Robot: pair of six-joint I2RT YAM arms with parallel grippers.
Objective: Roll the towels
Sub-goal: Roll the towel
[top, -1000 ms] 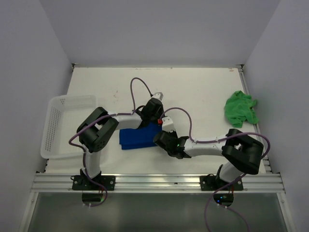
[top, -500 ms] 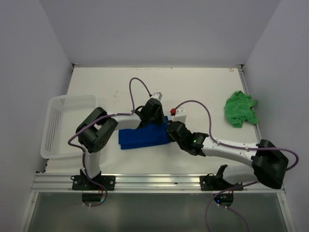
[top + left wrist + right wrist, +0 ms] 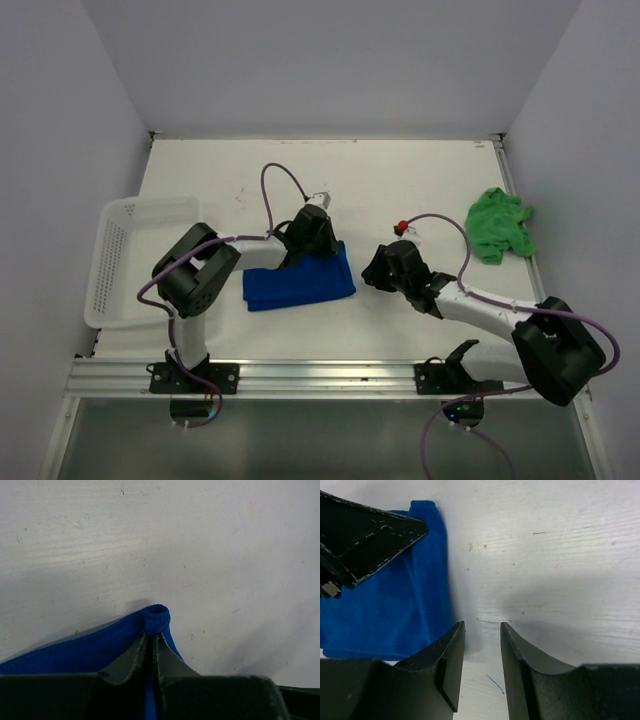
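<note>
Low, left gripper (image 3: 152, 636) pinches blue towel (image 3: 75, 656) (its corner).

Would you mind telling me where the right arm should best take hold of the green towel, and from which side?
Pinch one of the raised folds near the middle of the green towel, coming straight down from above. It lies in a crumpled heap with no clear corner showing, so a top ridge is probably the surest bite.

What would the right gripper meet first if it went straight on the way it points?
Probably the bare table, just beside the edge of the blue towel. In its wrist view the towel lies left of the right gripper, though depth is unclear.
</note>
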